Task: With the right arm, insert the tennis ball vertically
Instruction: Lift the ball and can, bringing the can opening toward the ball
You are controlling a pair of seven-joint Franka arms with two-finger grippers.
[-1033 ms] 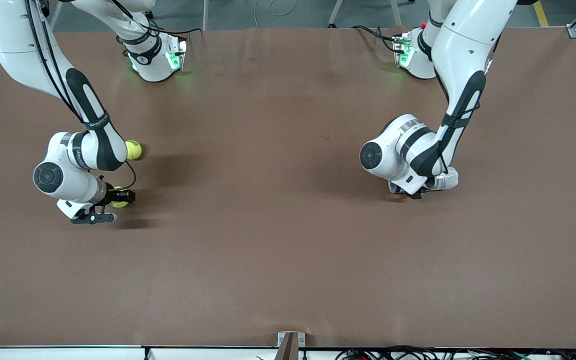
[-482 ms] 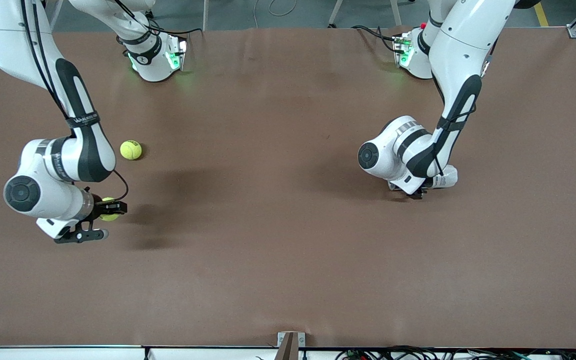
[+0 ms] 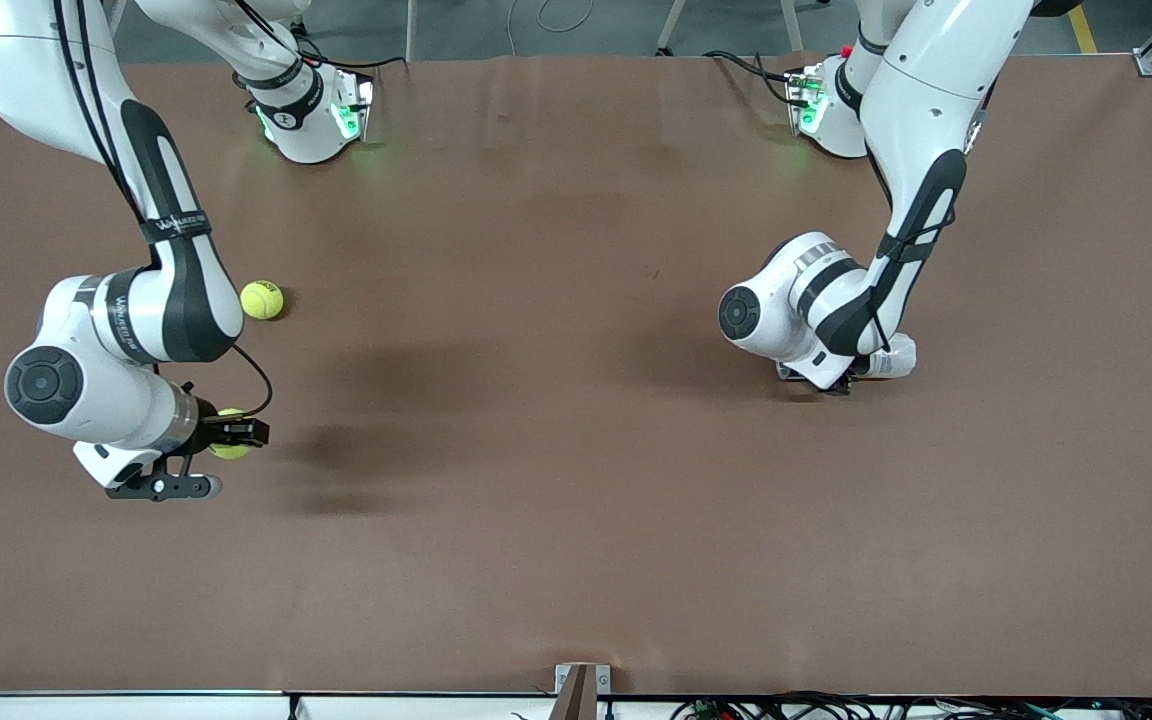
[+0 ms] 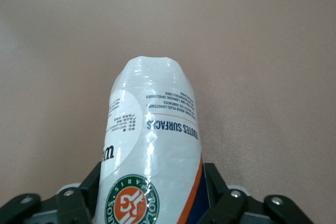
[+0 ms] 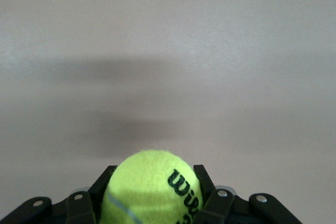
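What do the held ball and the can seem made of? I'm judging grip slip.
Tennis ball in the right claw: fuzzy yellow felt, matte, with visible nap. Can in the left claw: likely thin plastic under a glossy printed wrap, judging by the sheen and wrinkles.
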